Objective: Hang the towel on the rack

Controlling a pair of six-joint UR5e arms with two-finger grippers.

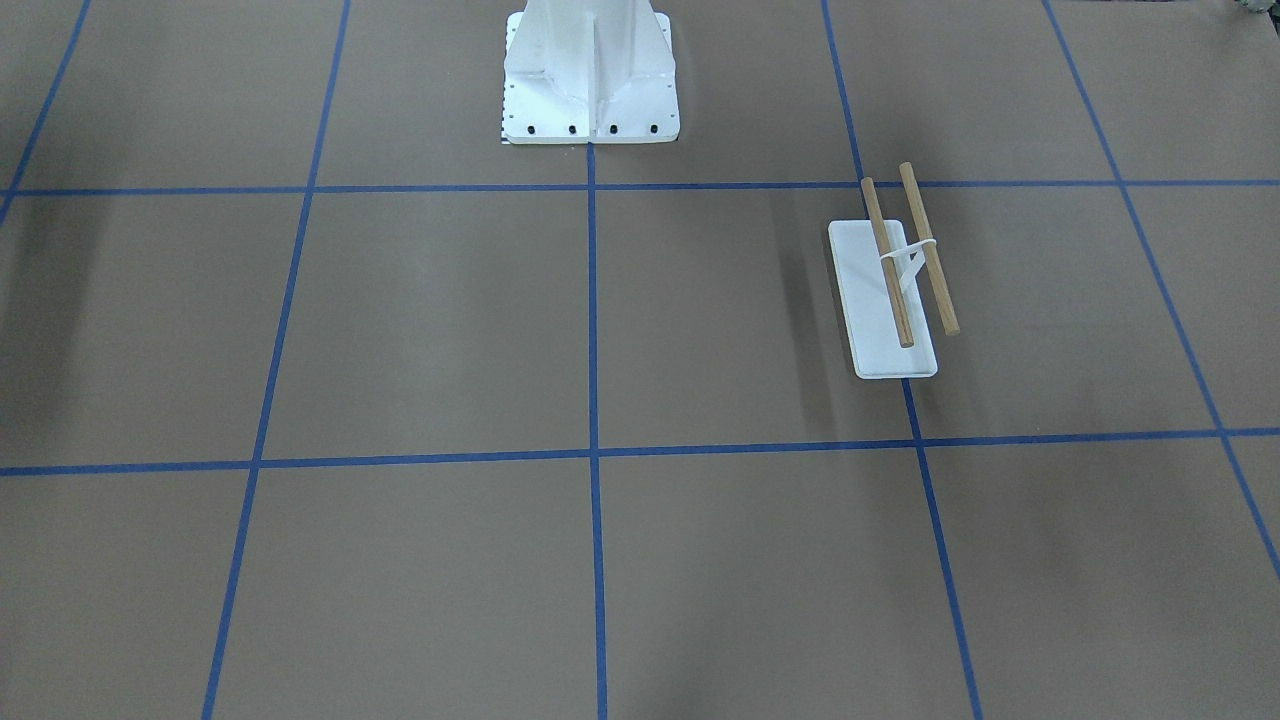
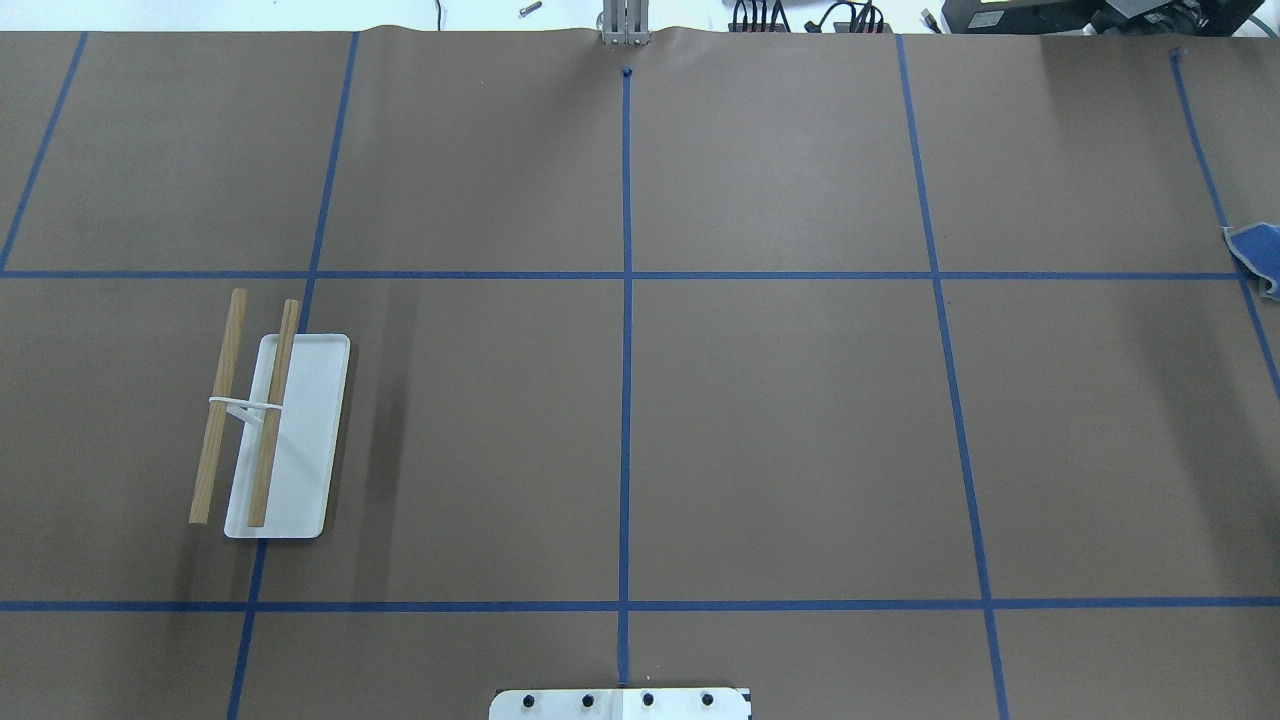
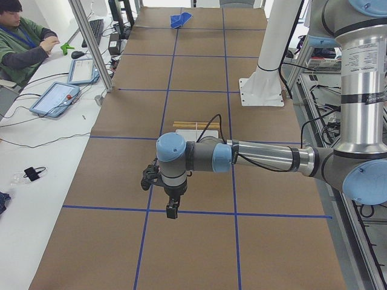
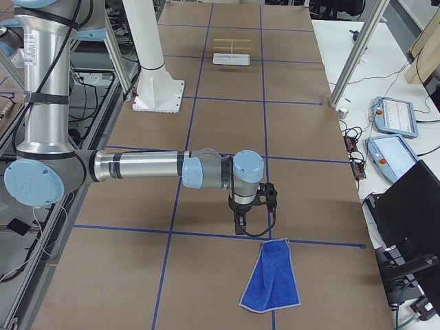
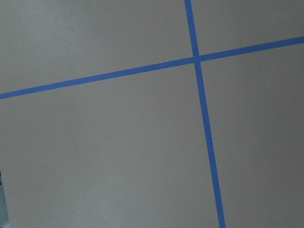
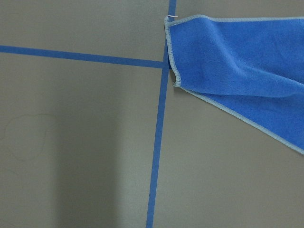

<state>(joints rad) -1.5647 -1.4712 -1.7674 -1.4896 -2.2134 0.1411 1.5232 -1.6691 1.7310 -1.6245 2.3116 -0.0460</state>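
Observation:
The towel (image 4: 271,278) lies flat, blue side up, at the table's end on my right. Its corner shows at the overhead view's right edge (image 2: 1258,255), and it fills the upper right of the right wrist view (image 6: 237,61). The rack (image 2: 270,430) stands on my left half of the table, its two brown dowels bare; it also shows in the front view (image 1: 900,280). My right gripper (image 4: 242,223) hangs over the table, just short of the towel. My left gripper (image 3: 171,208) hangs over bare table, nearer the camera than the rack (image 3: 196,127). I cannot tell whether either gripper is open or shut.
The white bolted pedestal (image 1: 592,80) stands at the robot's edge of the table. Blue tape lines (image 2: 626,300) grid the brown table cover. An operator (image 3: 24,42) sits at a side bench with tablets (image 3: 57,96). A metal post (image 3: 91,42) rises at the far table edge.

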